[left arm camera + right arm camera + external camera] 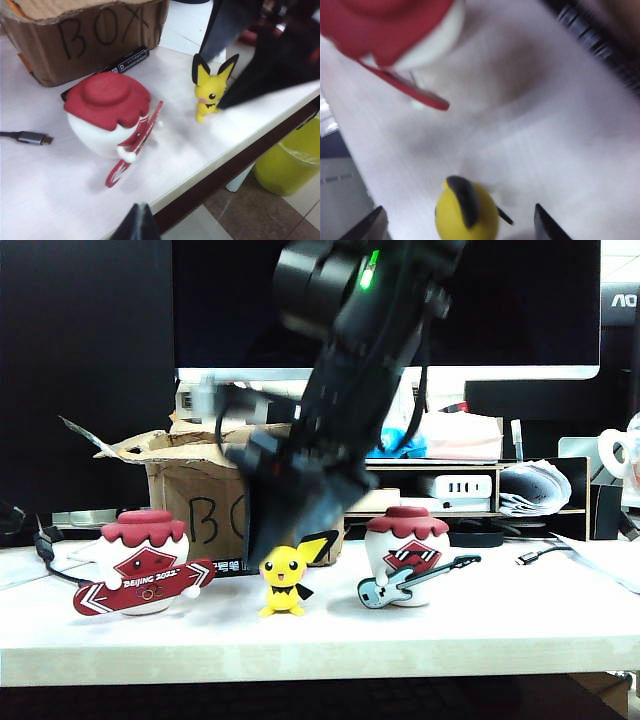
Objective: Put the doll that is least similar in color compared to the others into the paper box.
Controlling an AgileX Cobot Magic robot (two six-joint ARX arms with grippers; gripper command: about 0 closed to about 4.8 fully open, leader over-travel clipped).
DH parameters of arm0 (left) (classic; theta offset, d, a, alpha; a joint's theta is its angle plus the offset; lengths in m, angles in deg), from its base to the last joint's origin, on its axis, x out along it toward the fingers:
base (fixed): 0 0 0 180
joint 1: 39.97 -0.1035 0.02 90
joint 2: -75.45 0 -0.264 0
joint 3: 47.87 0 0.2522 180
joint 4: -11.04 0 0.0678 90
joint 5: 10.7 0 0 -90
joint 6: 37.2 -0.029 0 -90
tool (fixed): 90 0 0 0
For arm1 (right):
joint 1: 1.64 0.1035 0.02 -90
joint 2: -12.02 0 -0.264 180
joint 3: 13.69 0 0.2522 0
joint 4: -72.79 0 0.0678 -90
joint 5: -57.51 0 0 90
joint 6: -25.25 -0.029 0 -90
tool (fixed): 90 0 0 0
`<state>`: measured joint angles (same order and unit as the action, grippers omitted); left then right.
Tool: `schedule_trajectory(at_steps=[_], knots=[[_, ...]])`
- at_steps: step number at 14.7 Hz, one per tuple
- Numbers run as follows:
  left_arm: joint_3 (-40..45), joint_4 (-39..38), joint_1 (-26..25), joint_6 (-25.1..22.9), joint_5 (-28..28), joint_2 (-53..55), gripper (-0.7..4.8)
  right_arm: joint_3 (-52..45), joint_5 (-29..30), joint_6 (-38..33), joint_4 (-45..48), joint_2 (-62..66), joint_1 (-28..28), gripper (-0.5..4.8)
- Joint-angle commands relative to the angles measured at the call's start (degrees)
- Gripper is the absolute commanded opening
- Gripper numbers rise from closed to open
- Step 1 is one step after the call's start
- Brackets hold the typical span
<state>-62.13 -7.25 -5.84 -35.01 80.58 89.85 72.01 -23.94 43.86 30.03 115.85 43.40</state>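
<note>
The yellow doll (210, 91) looks like smooth moulded plastic with a soft sheen, its ear tips a flat black. The paper box (95, 37) is brown corrugated cardboard, matt and rough, with ragged torn flap edges and black marker lettering. At nine o'clock of the yellow doll, the snowboard doll (145, 562) has a glossy white body and a duller red cap; at three o'clock, the guitar doll (405, 556) shows the same finish. The table (330, 635) is pale, smooth and matt. The right gripper (457, 227) has matt black fingers
</note>
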Motion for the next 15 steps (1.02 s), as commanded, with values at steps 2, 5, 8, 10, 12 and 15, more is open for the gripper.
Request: schedule_trajectory(at_steps=[2,5,8,10,12,15], knots=[[0.0,0.3,0.0,0.0,0.0,0.0,-0.05,0.2,-1.6,1.0,0.7,2.9,0.2,2.97],[0.0,0.4,0.0,0.0,0.0,0.0,-0.05,0.2,-1.6,1.2,1.3,3.1,0.2,1.74],[0.0,0.4,0.0,0.0,0.0,0.0,-0.05,0.2,-1.6,1.2,1.3,3.1,0.2,1.14],[0.0,0.3,0.0,0.0,0.0,0.0,-0.05,0.2,-1.6,1.2,1.2,3.1,0.2,1.03],[0.0,0.4,0.0,0.0,0.0,0.0,-0.05,0.2,-1.6,1.2,1.0,2.9,0.2,1.03],[0.0,0.3,0.0,0.0,0.0,0.0,-0.05,0.2,-1.0,0.5,0.3,1.3,0.2,1.02]])
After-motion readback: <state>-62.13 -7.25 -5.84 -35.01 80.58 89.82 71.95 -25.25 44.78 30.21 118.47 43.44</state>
